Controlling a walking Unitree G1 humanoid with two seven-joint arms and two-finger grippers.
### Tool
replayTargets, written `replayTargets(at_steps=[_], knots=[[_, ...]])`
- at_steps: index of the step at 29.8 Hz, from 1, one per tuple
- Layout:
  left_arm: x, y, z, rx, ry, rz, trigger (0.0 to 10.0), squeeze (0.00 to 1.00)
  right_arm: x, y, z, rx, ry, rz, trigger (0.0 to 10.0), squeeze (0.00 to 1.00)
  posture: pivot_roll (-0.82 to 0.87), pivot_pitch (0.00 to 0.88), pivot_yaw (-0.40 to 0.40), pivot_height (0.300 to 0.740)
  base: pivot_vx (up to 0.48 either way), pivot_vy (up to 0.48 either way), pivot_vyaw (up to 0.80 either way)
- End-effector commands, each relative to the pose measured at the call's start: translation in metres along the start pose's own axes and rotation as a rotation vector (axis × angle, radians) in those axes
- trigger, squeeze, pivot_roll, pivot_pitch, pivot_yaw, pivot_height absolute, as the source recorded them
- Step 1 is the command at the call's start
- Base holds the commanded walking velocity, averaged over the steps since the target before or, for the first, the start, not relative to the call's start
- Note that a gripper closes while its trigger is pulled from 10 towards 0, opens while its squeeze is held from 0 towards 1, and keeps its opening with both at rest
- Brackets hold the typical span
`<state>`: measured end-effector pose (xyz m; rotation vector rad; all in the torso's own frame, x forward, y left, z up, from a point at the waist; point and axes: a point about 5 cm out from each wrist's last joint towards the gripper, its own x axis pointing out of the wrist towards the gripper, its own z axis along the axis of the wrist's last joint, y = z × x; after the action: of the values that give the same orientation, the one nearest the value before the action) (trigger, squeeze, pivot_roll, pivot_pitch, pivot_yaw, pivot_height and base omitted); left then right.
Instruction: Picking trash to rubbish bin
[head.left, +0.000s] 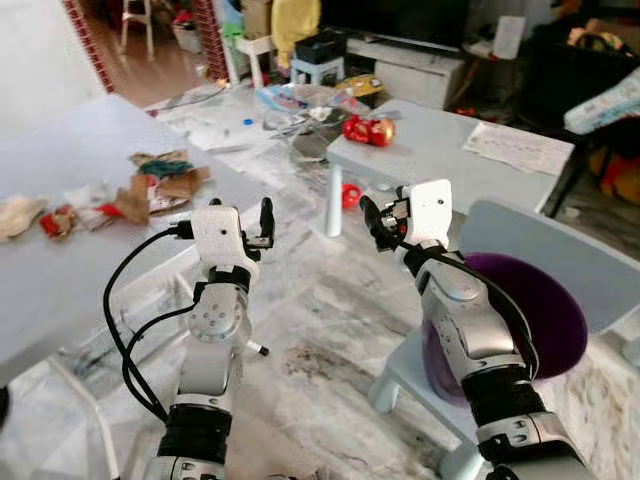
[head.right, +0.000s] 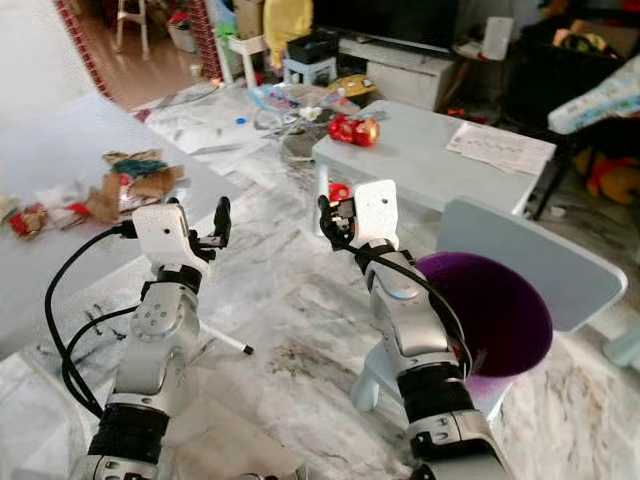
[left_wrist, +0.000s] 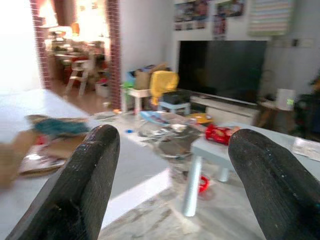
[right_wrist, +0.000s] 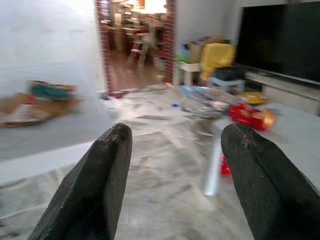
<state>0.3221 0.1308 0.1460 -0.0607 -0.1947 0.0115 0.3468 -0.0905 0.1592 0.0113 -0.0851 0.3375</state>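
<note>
Both arms were raised over the marbled floor (head.left: 320, 330). The left gripper (head.left: 262, 225) hovered beside the edge of the large white bench (head.left: 60, 270), its jaws spread wide and empty. The right gripper (head.left: 378, 222) hung near the low pale-blue bench (head.left: 440, 150), jaws likewise wide and empty. Crumpled brown paper and coloured wrapper trash (head.left: 160, 185) lay scattered on the large bench, well apart from both grippers. A printed paper sheet (head.left: 518, 147) lay on the low bench, its writing too small to read.
</note>
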Motion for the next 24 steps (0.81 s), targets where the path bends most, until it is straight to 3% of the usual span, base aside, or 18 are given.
replayTargets(at_steps=[1, 17, 24], knots=[[0.000, 0.002, 0.004, 0.001, -0.008, 0.005, 10.0, 0.00, 0.002, -0.001, 0.004, -0.008, -0.015, -0.002, 10.0, 0.00, -0.07, 0.015, 0.045, 0.740, 0.000, 0.000, 0.80], [0.003, 0.005, 0.005, 0.032, 0.002, 0.046, 10.0, 0.00, 0.004, -0.006, 0.013, 0.007, -0.059, -0.015, 10.0, 0.00, -0.07, 0.011, 0.051, 0.740, 0.000, 0.000, 0.80], [0.001, 0.031, 0.006, 0.102, -0.004, 0.102, 10.0, 0.00, -0.001, -0.018, 0.028, -0.090, -0.160, -0.093, 10.0, 0.00, -0.05, 0.013, 0.046, 0.740, 0.000, 0.000, 0.79]])
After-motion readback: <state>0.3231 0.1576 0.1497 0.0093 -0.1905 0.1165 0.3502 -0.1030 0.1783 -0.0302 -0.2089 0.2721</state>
